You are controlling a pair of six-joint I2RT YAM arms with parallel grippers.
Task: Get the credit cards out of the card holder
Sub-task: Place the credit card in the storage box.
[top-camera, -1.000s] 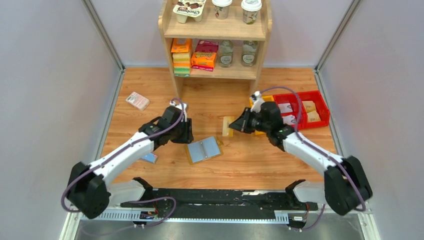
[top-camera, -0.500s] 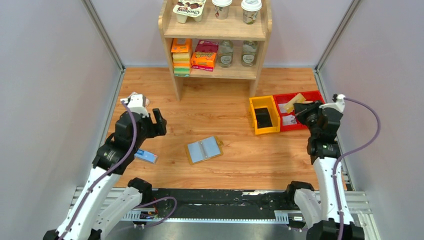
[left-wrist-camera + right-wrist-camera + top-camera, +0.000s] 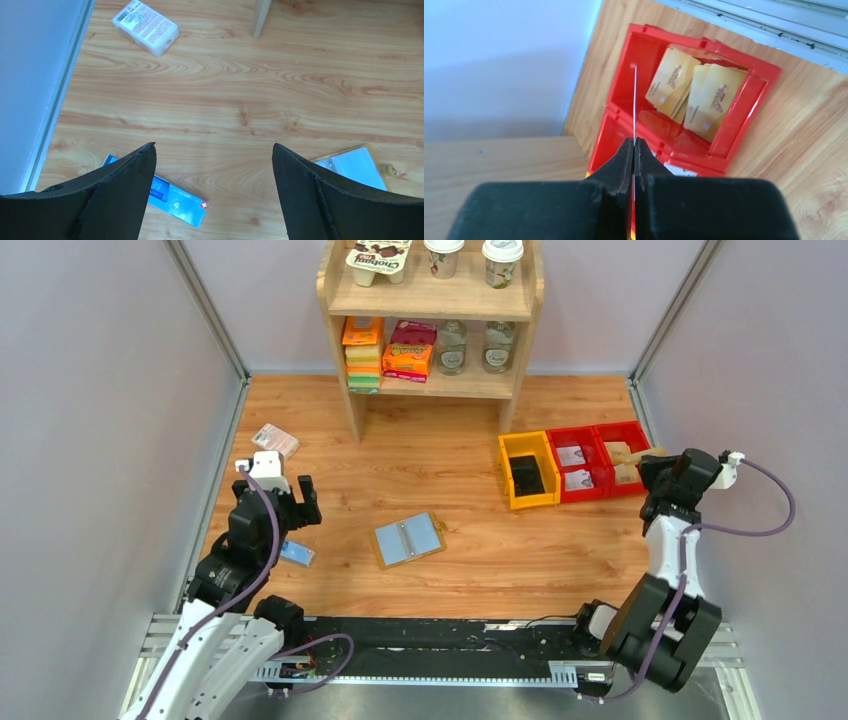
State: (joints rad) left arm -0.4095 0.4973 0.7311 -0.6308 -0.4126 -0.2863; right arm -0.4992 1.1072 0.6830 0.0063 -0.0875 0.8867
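The card holder (image 3: 408, 539) lies open on the wooden floor, tan rim with grey-blue inner panels; its corner shows in the left wrist view (image 3: 356, 165). My left gripper (image 3: 300, 504) is open and empty, to the left of the holder and above a blue bar; in its wrist view the gripper (image 3: 212, 150) has the fingers wide apart. My right gripper (image 3: 660, 468) is shut on a thin card seen edge-on (image 3: 634, 100), held over the red bin (image 3: 744, 107). Several gold cards (image 3: 704, 95) lie in that bin.
A blue bar (image 3: 175, 200) lies under my left gripper; a pink-white packet (image 3: 146, 27) lies farther back left. A yellow bin (image 3: 528, 472) stands next to the red bins (image 3: 590, 435). A wooden shelf (image 3: 430, 300) with goods stands at the back. Grey walls close both sides.
Both arms have pulled away from the middle. My right gripper has carried a card out to the red bin at far right. My left gripper has moved back to the left, still open.
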